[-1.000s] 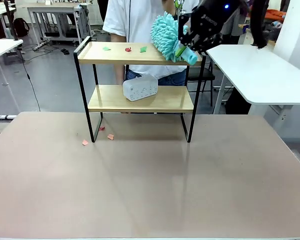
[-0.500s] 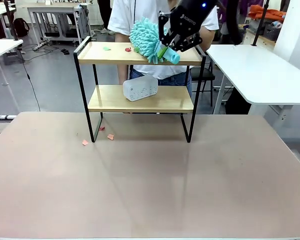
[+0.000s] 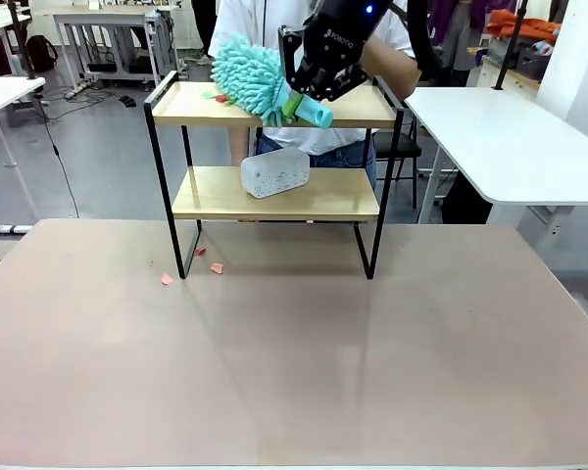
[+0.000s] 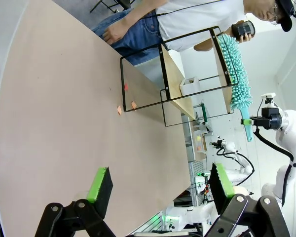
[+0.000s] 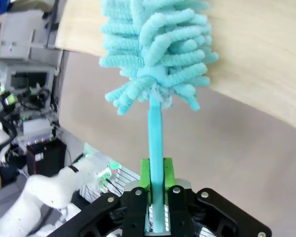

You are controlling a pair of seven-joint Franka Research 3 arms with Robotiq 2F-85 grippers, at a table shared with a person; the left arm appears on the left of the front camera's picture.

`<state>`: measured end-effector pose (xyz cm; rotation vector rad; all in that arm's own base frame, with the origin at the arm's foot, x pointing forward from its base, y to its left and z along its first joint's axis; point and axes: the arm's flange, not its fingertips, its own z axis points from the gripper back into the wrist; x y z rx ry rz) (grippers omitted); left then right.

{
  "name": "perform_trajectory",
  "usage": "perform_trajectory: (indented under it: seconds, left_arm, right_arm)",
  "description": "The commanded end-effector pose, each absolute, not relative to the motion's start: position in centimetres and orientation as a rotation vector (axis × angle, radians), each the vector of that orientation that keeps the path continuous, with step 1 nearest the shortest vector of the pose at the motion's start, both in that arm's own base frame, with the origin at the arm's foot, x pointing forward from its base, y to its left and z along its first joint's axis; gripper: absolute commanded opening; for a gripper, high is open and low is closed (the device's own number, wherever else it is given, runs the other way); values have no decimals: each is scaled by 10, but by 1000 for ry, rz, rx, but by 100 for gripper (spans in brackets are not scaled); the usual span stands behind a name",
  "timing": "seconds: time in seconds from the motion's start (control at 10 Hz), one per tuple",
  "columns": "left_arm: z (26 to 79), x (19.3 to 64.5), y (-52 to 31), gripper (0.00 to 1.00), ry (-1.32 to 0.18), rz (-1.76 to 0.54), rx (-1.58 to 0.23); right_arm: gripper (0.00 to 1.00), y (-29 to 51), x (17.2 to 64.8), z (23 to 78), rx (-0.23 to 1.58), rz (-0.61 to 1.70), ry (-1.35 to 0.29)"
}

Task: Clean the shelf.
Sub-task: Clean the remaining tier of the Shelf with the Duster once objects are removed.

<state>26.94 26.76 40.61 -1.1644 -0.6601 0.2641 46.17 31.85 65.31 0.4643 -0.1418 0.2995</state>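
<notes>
Duster (image 3: 247, 73), clamped in right gripper (image 3: 299, 98), has swept leftward along top of shelf (image 3: 348, 106), pushing scraps (image 3: 216, 97) ahead; left gripper (image 4: 160, 183) stands open.

Front view: the person (image 3: 245, 15) behind the shelf (image 3: 333, 201) is cut off at 12 o'clock and screened lower down by its boards; the wrist of the right gripper (image 3: 299, 98) also runs off at 12 o'clock. The duster (image 3: 247, 73) half hides coloured scraps (image 3: 214, 96) at its 8 o'clock, too small to identify, like the bits (image 3: 217, 267) on the table (image 3: 294, 372). Markings on the white box (image 3: 274, 171) are illegible. Right wrist view: the duster's head is cropped at 12 o'clock, its handle end sticking out past the pads (image 5: 145, 175). Left wrist view: the left gripper (image 4: 160, 173) is cropped at 6 o'clock
</notes>
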Motion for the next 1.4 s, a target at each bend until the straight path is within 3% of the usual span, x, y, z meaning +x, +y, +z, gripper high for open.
perform_trajectory:
  seconds: [0.0,0.3,0.7,1.2,1.3]
  left_arm:
    - [406,270,267,100,-689,245,-1175]
    - [406,270,267,100,-689,245,-1175]
    - [406,270,267,100,-689,245,-1175]
    - [406,270,267,100,-689,245,-1175]
    - [406,270,267,100,-689,245,-1175]
  right_arm:
    - [12,311,463,655,498,463,-68]
    - [12,287,447,663,556,750,65]
    - [12,249,422,677,674,922,160]
    - [12,227,412,677,778,876,163]
    - [12,201,397,683,845,754,182]
